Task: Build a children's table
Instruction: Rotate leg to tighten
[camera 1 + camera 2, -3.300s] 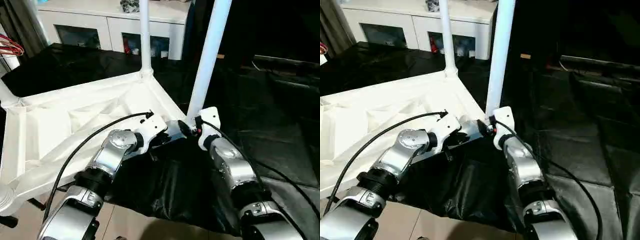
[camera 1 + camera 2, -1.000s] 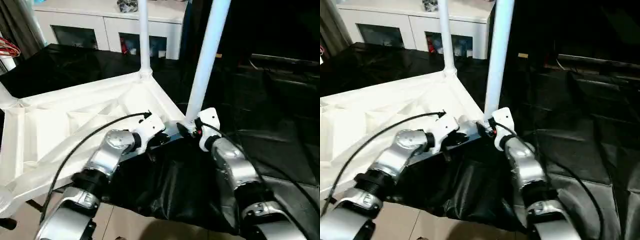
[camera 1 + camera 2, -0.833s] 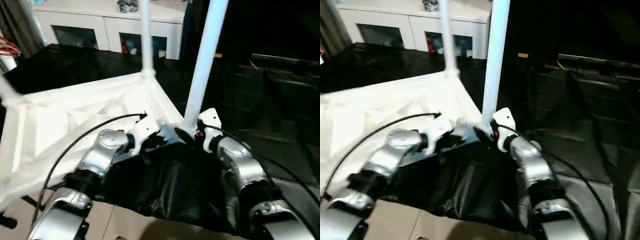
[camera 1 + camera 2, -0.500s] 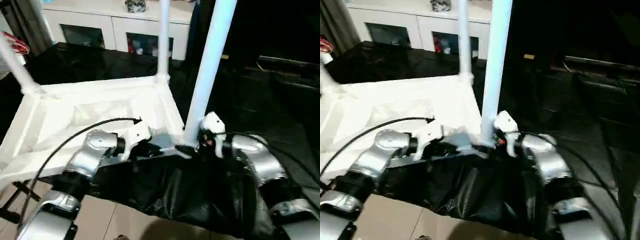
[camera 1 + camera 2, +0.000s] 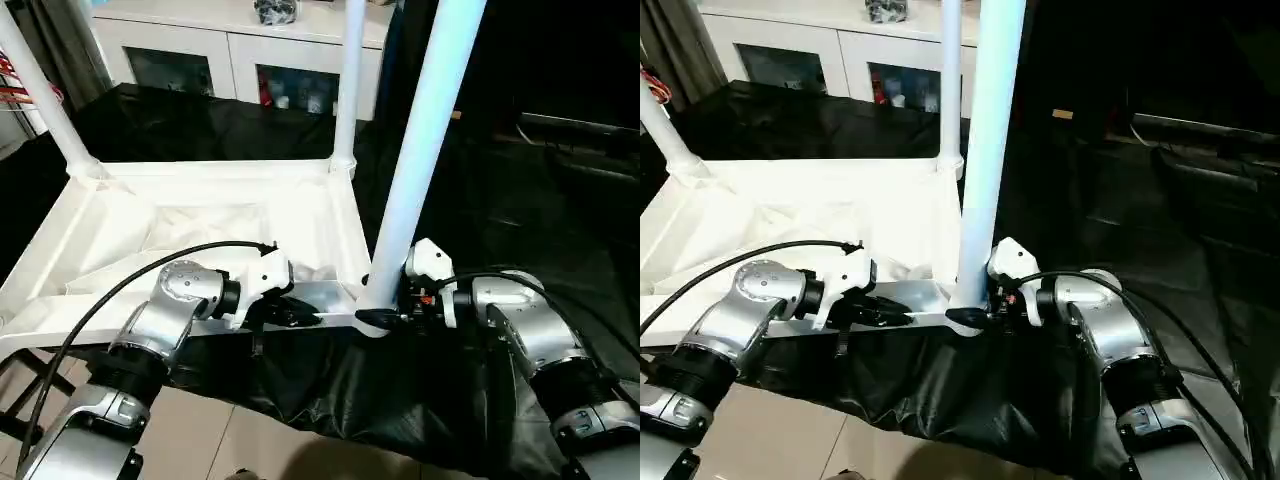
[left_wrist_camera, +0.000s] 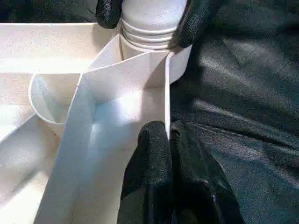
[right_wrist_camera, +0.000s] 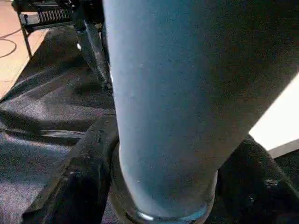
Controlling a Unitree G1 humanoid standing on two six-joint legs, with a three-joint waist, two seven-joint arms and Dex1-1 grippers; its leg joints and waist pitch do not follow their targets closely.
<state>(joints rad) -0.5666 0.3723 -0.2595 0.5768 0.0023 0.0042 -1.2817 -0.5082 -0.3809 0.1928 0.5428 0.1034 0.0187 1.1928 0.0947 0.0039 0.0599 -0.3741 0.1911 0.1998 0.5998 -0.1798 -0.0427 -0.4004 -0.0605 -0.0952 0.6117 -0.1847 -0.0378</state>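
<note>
White plastic rectangular tabletop [image 5: 200, 215], ribbed underside up, lying on a black sheet [image 5: 420, 400]; centre of the head view, running out to 9 o'clock.

Legs: three long tapered white tube legs seen standing in corner sockets. Near leg [image 5: 420, 160] at 1 o'clock of centre; far leg [image 5: 345, 80] at 12 o'clock; third leg [image 5: 45, 100] at 10 o'clock.

Left gripper [image 6: 161, 140]: black fingers pressed together, nipping the tabletop's thin near rim wall [image 6: 166, 100] just beside the near socket.

Right gripper [image 5: 385, 315]: fingers [image 6: 194, 21] spread around the near leg's ringed base where it enters the socket, one either side; whether they clamp it cannot be told.

Risks, as judged:
- Leg part-seated: a loose hold at the base could let it lean and jam or pop from the socket.
- Thin rim offers little purchase; the pinch may slip, and the tabletop could slide on the slick sheet.
- Sideways force on a tall leg could lever the tabletop up.
</note>
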